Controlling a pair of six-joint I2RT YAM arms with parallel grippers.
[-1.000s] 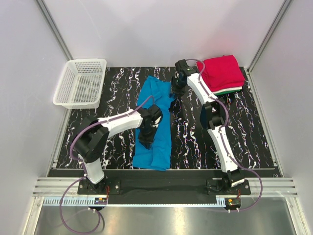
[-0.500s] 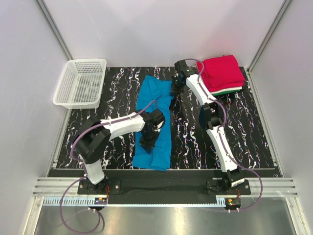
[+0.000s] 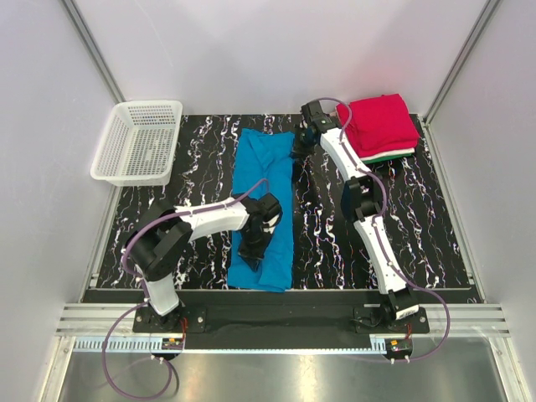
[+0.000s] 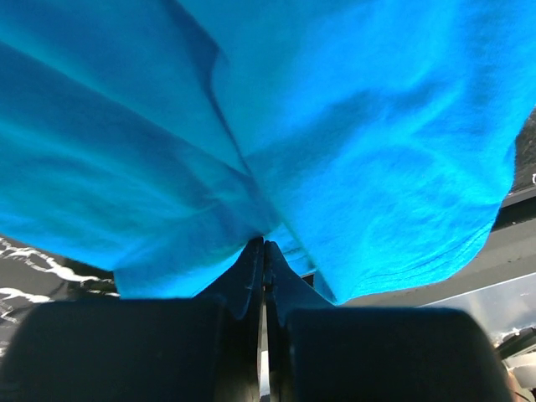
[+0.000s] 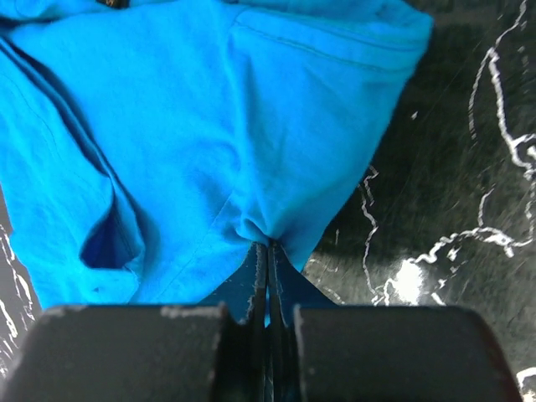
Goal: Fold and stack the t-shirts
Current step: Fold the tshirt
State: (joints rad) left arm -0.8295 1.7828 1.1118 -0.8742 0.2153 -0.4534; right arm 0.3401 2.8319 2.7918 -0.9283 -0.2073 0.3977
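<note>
We see the blue t-shirt (image 3: 272, 159) lying long in the middle of the table (image 3: 201, 167), from 12 o'clock to 6 o'clock. Our left gripper (image 4: 265, 251) is squeezed tight on its cloth near 6 o'clock. Our right gripper (image 5: 268, 251) is squeezed tight on its edge near 12 o'clock. The folded t-shirts (image 3: 381, 124), red on top, sit at 2 o'clock

My shirt (image 3: 264, 155) is bright blue, my desk (image 3: 201, 167) black with white veins, the folded shirt (image 3: 381, 121) red, the basket (image 3: 134, 142) white.

2 white arms (image 3: 213, 218), blk joints, purple cables (image 3: 104, 356)
</note>
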